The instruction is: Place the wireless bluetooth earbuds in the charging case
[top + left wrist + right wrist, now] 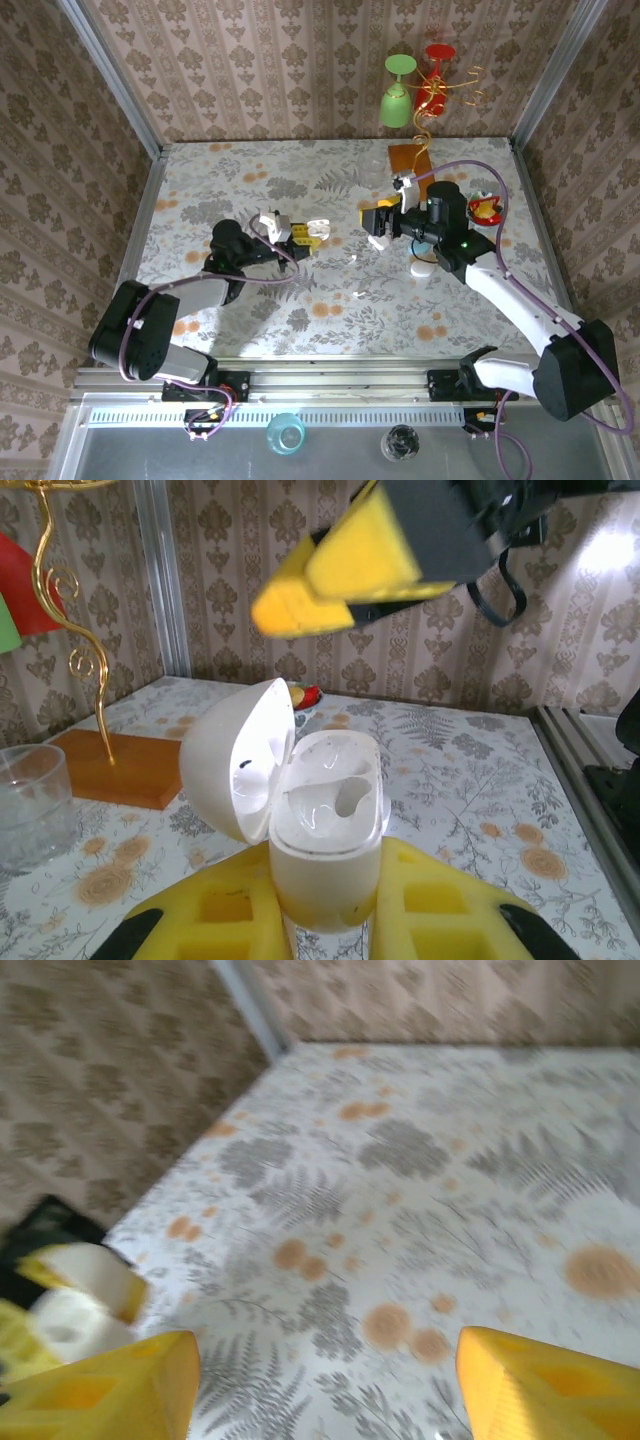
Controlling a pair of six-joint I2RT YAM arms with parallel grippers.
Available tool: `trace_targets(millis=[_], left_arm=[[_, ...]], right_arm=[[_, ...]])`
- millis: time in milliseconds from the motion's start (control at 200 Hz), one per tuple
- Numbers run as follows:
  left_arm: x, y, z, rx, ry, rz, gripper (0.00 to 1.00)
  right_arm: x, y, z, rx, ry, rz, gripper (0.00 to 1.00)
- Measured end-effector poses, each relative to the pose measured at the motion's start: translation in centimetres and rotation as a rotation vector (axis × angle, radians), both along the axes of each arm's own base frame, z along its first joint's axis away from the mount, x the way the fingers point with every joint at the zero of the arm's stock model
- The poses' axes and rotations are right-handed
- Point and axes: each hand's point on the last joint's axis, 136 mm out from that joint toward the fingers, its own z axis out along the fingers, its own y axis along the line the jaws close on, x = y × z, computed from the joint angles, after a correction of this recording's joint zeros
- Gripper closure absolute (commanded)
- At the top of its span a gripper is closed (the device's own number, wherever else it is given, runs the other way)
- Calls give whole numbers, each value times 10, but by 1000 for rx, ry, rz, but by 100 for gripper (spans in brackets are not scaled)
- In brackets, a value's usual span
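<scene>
Floral-printed tabletop (250, 320), damask-papered walls (250, 70) on three sides. We find the white pebble-shaped plastic charging case (325, 820) upright, hinged lid (235, 770) swung open to the left in the left wrist view, its base clamped between the yellow pads of the left gripper (325, 905). No wireless bluetooth earbuds sit in its glossy wells. Nearby to its right hangs the right gripper (380, 220), jaws wide, nothing between them. Recommended: hold the case upright and steady, approach clear of the lid, seat each bud flush before release.
</scene>
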Motion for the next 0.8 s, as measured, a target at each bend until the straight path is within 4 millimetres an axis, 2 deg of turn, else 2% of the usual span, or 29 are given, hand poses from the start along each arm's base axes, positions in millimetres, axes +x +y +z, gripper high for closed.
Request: trace_targets(millis=[185,335,590,800], left_arm=[[10,6,1,-4,-9,51,100],[13,8,-3,5,-21,76,100],[16,10,-2,15,-39,106,100],[16,19,-3,25,-51,138,100]], right_arm=[[4,-13,-76,-71,309,-133,34],[0,-1,-117,-163,476,-166,35],[-2,23,-160,-263,625,-143,39],[-34,36,-172,-399,647,49,42]])
